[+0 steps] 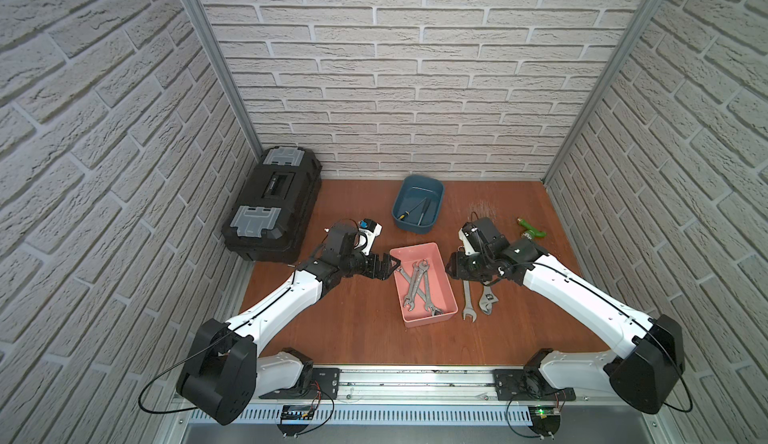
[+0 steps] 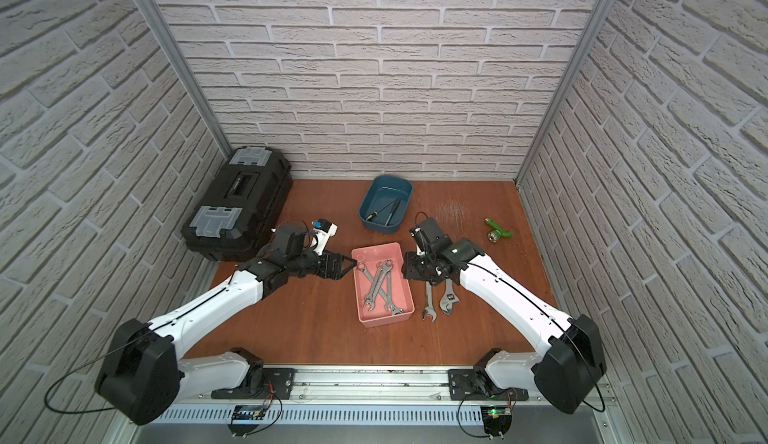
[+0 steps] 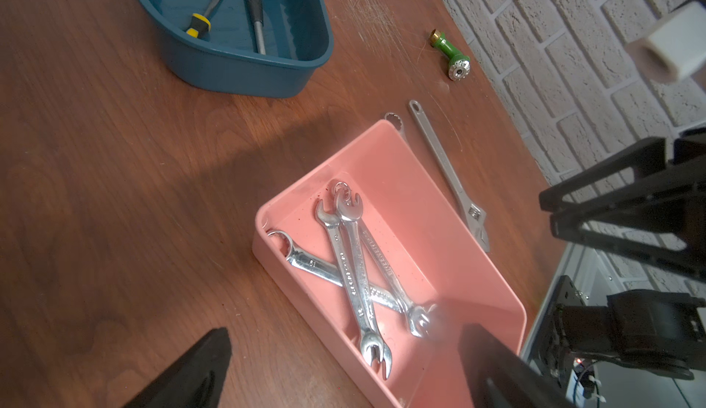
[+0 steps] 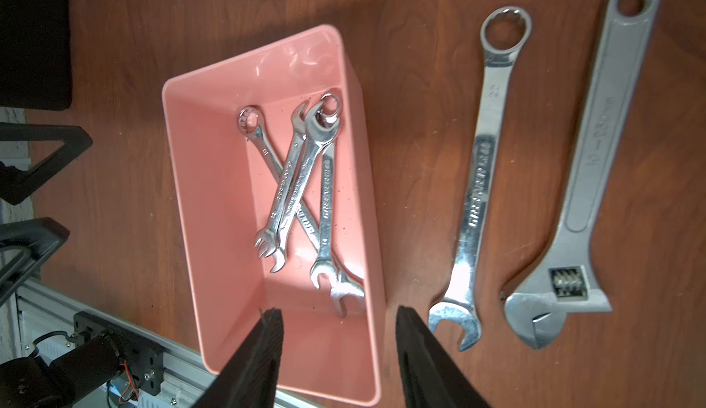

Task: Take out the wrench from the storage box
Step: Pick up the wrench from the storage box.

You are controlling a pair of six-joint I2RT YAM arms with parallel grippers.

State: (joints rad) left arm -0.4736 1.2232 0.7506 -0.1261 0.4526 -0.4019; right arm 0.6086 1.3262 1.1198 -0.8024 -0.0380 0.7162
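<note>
The wrenches [image 4: 293,190] are shiny metal, the storage box [image 4: 214,203] smooth plastic, the table [image 4: 414,150] wood-grained.

Storage box [image 1: 441,284] mid-table. Wrenches [image 1: 417,286] inside it, crossed in a pile. Right of box, on table: combination wrench [image 1: 467,300] just beside it, adjustable wrench [image 1: 485,301] next, side by side. Tub [image 1: 411,226] behind box, two screwdrivers [image 1: 412,209] in it. Toolbox [image 1: 272,209] far left, by wall. Nozzle [image 1: 532,230] far right, behind adjustable wrench.

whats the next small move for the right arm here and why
Probably shift the right gripper fully over the tray and lower it onto the nearest wrench. Its jaws stand apart and empty above the tray's side wall. A big wrench and an adjustable wrench already lie on the table, while several more lie crossed inside.
</note>
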